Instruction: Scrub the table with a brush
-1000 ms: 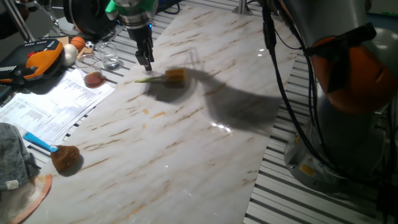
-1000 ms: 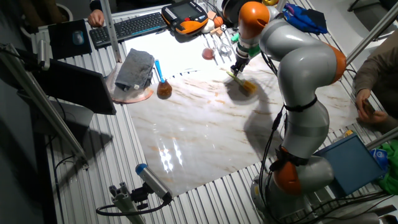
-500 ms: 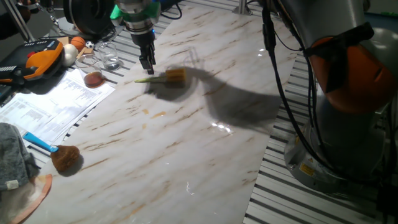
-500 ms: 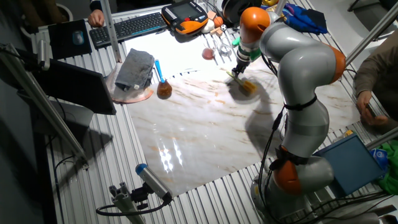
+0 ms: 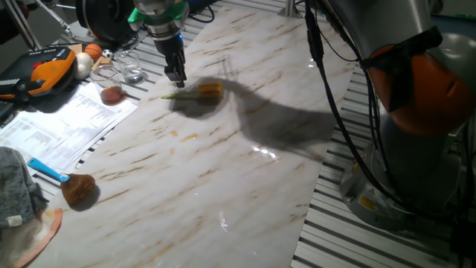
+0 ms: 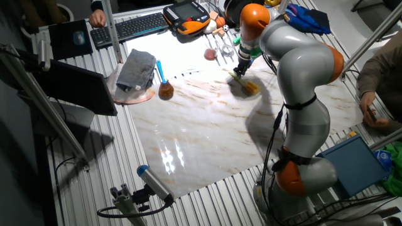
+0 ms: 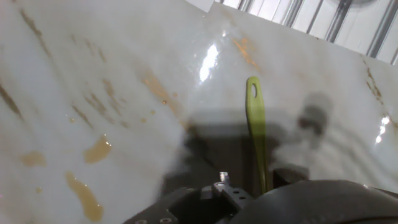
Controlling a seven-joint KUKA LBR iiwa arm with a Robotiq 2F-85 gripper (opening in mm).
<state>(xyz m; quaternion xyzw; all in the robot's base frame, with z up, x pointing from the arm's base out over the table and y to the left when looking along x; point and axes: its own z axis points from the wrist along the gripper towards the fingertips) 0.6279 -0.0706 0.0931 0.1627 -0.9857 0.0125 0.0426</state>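
Note:
The brush (image 5: 208, 91) lies flat on the white marble-look table (image 5: 223, 179), its yellow head to the right and its thin pale green handle pointing left. My gripper (image 5: 175, 75) hangs fingers-down just above the handle's left end, apart from it. The other fixed view shows the same: the gripper (image 6: 237, 71) stands over the brush (image 6: 249, 86) on the table (image 6: 201, 135). In the hand view the green handle (image 7: 255, 118) lies on the table (image 7: 93, 68) and runs under the hand. The fingertips stand partly open.
A fluffy brown brush with a blue handle (image 5: 74, 187) lies at the table's left edge, next to a grey cloth (image 5: 16, 195). Papers (image 5: 59, 123), glassware (image 5: 130, 71) and an orange pendant (image 5: 52, 67) lie at the back left. The arm's base (image 5: 416, 134) stands on the right.
The gripper has shifted only slightly above the handle's end, and the arm's elbow has swung a little. The brush has not moved.

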